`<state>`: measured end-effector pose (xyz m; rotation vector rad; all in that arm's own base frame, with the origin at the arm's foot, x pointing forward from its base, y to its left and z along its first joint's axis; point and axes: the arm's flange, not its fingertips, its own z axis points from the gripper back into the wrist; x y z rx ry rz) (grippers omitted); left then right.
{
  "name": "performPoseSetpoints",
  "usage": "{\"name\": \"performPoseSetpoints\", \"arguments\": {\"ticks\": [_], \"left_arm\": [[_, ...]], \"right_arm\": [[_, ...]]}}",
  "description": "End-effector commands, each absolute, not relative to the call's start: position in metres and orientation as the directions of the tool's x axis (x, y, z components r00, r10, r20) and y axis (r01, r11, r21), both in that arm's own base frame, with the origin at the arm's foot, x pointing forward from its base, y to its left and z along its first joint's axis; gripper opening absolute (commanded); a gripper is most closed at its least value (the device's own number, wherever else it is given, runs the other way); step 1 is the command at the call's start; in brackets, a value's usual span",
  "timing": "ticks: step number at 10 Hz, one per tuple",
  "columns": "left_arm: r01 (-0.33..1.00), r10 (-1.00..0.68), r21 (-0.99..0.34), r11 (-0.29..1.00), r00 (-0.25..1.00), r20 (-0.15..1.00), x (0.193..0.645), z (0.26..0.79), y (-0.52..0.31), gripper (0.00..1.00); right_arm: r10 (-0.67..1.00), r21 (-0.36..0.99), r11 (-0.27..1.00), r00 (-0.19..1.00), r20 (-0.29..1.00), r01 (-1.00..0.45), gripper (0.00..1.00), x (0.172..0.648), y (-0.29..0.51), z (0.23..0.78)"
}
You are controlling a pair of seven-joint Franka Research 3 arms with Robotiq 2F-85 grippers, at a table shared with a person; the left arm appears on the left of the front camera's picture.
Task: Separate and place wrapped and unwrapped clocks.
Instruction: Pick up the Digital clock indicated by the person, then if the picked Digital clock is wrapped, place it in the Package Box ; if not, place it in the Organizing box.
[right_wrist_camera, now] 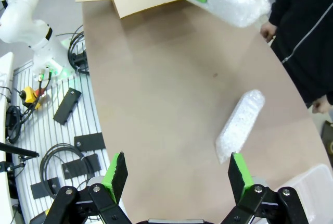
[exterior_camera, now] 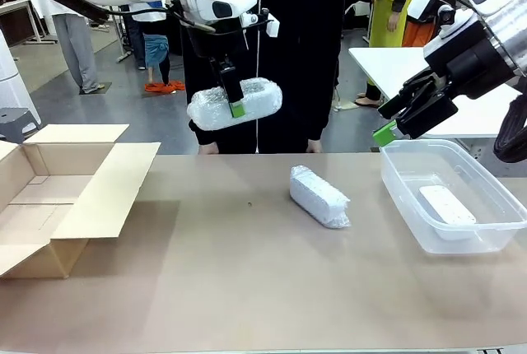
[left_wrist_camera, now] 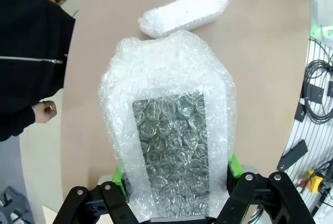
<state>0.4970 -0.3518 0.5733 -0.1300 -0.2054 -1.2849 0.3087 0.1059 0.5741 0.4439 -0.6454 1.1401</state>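
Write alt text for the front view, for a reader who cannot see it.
The left gripper holds a bubble-wrapped bundle in the air before a person in black. A second bundle lies mid-table; a white block lies in the clear tub at right, the open right gripper hanging near it. An open cardboard box sits at left.

The held bundle (left_wrist_camera: 166, 78) blurs its dark contents behind bubble wrap; the cardboard box (exterior_camera: 103, 193) is cut off at the left edge
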Motion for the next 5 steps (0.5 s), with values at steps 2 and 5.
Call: {"name": "performPoseSetpoints", "arguments": {"ticks": [2,5], "left_arm": [[0.961,-0.935,0.017,0.277,0.265,0.235,0.5032,0.5810,-0.3540,0.20],[0.961,-0.935,0.017,0.277,0.265,0.235,0.5032,0.5810,-0.3540,0.20]], "right_arm": [[0.677,0.017,0.346,0.262,0.687,-0.938,1.00,0.3098,0.1059,0.5732],[0.677,0.017,0.346,0.262,0.687,-0.938,1.00,0.3098,0.1059,0.5732]]}}
